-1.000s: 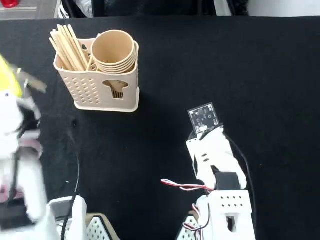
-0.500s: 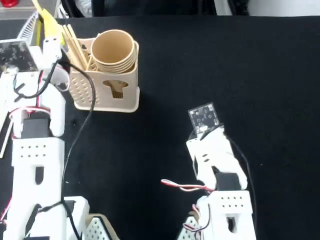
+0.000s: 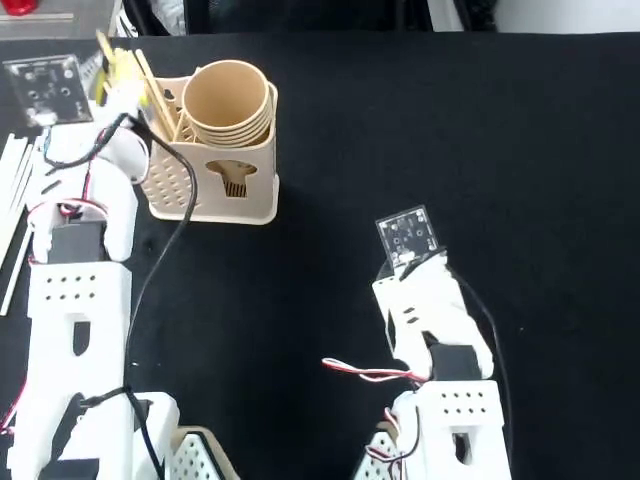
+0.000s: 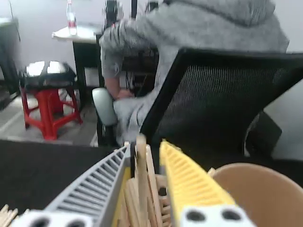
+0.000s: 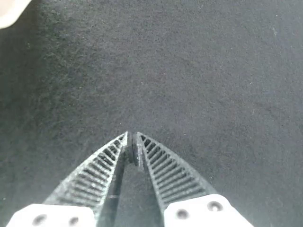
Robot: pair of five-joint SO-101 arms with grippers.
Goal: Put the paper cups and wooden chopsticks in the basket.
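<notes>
A cream basket [image 3: 215, 175] stands at the back left of the black table. Its right compartment holds a stack of paper cups [image 3: 228, 100], and wooden chopsticks [image 3: 155, 100] stand in its left one. My left gripper [image 3: 115, 65] hangs over that left compartment. In the left wrist view the left gripper [image 4: 142, 144] is partly open around a wooden chopstick [image 4: 141, 175] that points down among the others, with the paper cups' rim [image 4: 255, 189] beside it. My right gripper [image 5: 131, 142] is shut with nothing in it, low over bare table.
Several loose chopsticks [image 3: 15, 205] lie at the table's left edge beside the left arm. The right arm [image 3: 430, 310] rests at front centre. An office chair [image 4: 222, 94] stands behind the table's far edge.
The left arm swung from the left edge down to the basket, bringing its gripper over the chopstick compartment. The right arm kept still.
</notes>
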